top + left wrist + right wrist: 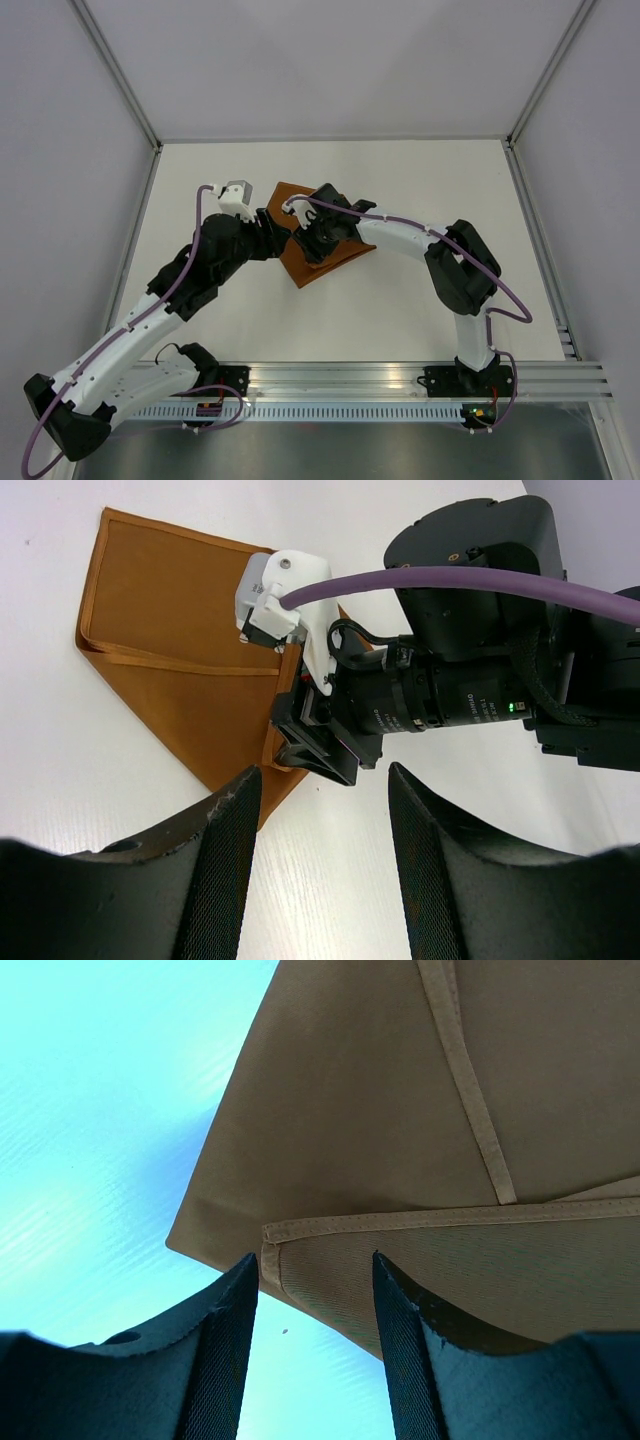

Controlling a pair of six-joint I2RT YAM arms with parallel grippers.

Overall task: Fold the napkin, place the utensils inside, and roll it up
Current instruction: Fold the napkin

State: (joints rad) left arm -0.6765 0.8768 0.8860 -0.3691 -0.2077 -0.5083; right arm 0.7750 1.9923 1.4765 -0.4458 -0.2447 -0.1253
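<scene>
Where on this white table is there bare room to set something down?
Bare white table runs along the far wall behind the rust-orange fabric napkin, and in the near middle between the left arm and right arm. The centre is crowded: both arms meet over the napkin.

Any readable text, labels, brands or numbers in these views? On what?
No text is legible.
White print on the black cylindrical motor housing on the right arm, left wrist view: too small and blurred to read.
Rust-orange fabric napkin: no markings visible.
</scene>
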